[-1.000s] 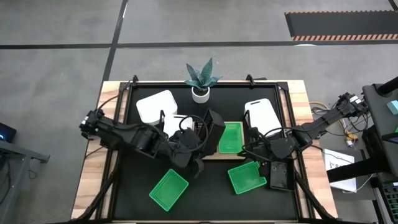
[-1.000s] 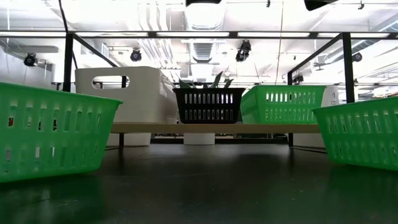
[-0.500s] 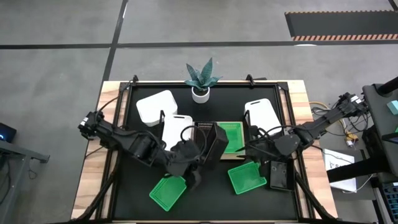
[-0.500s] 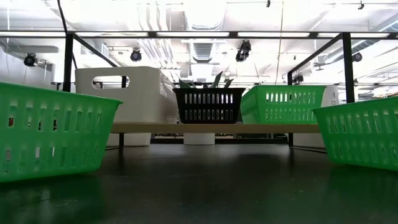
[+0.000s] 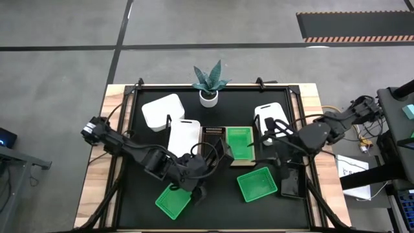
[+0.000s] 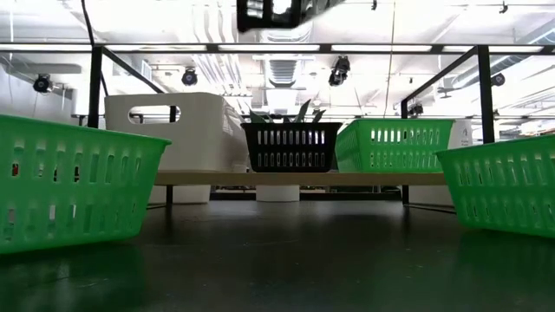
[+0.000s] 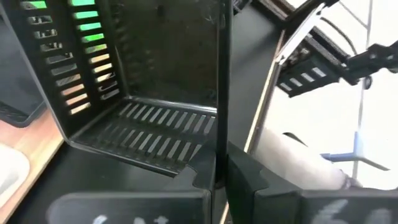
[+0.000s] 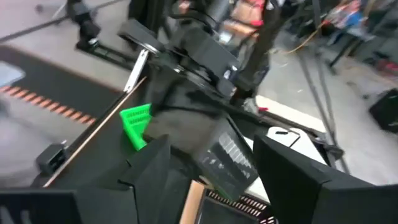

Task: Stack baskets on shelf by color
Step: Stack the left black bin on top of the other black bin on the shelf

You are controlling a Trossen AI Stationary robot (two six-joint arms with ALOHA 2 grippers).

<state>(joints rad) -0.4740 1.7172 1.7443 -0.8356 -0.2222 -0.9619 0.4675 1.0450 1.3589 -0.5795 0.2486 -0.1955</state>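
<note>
My left gripper (image 5: 206, 163) is shut on a black slotted basket (image 5: 221, 154), which hangs tipped on its side above the shelf's near edge (image 5: 236, 164). It shows at the top of the low view as the black basket (image 6: 277, 10). On the wooden shelf (image 6: 286, 178) stand a white basket (image 5: 183, 136), a second black basket (image 5: 212, 133) and a green basket (image 5: 239, 142), side by side. My right gripper (image 5: 268, 137) hovers open at the shelf's right end with nothing between its fingers (image 8: 155, 168). My left gripper pinches one side wall of the black basket at its rim (image 7: 220, 146), one finger inside the basket and one outside. The basket is lifted clear, tipped on its side with its open top (image 7: 155, 134) facing back at the wrist.
Loose green baskets lie on the black mat at the near left (image 5: 173, 200) and near right (image 5: 257, 183). A black basket (image 5: 289, 183) lies beside the right one. White baskets (image 5: 162, 110) (image 5: 270, 116) and a potted plant (image 5: 208, 96) stand at the back.
My left gripper has carried the black basket from above the shelf's middle toward the table's near edge, still tipped and clear of everything. My right gripper has drawn back from the shelf's near right corner toward the far right.
</note>
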